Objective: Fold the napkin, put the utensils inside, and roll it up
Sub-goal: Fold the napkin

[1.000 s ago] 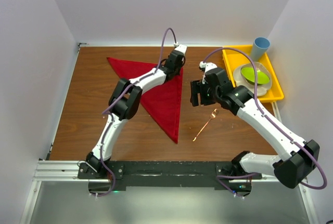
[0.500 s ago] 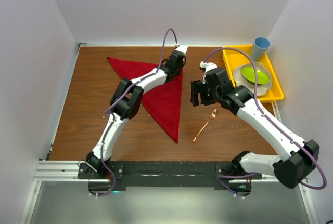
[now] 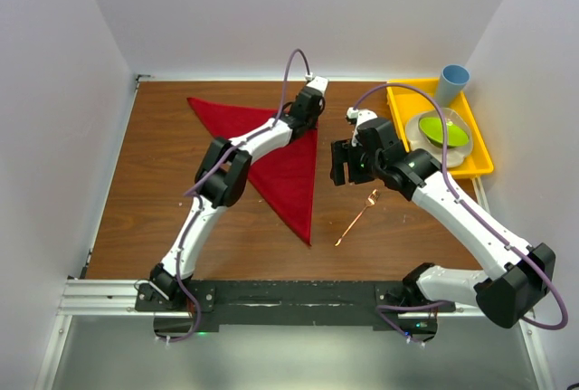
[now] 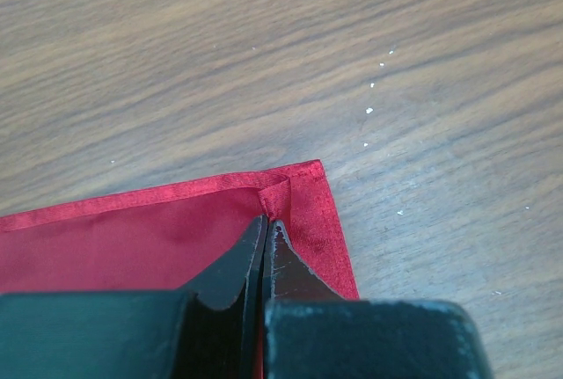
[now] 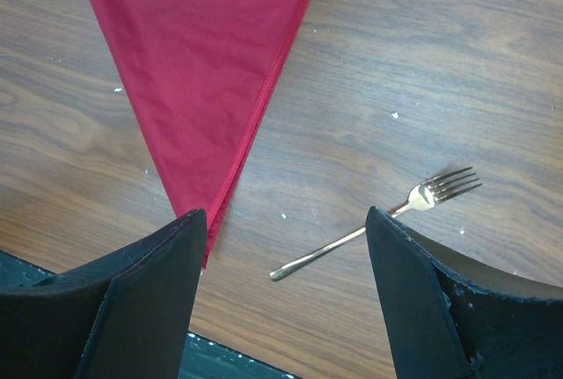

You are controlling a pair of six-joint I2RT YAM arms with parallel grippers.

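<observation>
Left elbow (image 3: pixel 223 175) further right, left pincer (image 4: pixel 266 221) tight on napkin (image 4: pixel 132 238) corner; right pincer (image 5: pixel 283 214) agape.

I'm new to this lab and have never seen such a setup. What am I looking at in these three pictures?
These are two white robot arms bolted to the near edge of a table. The wide picture looks down from above and behind them; the other two come from a camera on each wrist, looking past that arm's hand. On the table lie a red napkin, folded into a triangle, and a copper-coloured fork beside it, not touching. A yellow tray at the far right holds a green bowl and a blue cup. The left hand is shut, pinching one corner of the napkin. The right hand hangs open near the fork, holding nothing.
</observation>
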